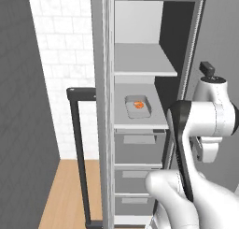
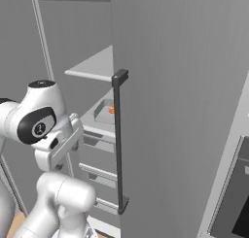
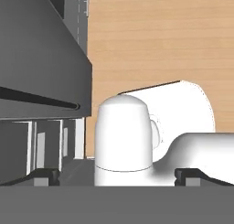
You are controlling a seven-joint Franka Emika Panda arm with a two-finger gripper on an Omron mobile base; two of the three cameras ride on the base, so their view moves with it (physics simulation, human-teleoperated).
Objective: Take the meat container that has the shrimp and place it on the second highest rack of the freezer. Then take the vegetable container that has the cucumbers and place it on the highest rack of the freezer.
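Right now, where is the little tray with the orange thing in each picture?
Left base view: tray sits mid-picture, on the lower of the two open shelves.
Right base view: tray sits left of centre, half hidden behind the dark door handle.
Hand view: I can't find it.
Shared landmark: that door handle.

Matt grey freezer shelves [image 1: 144, 67], a smooth pale container [image 1: 138, 106], and a wood-plank floor [image 3: 155, 40].
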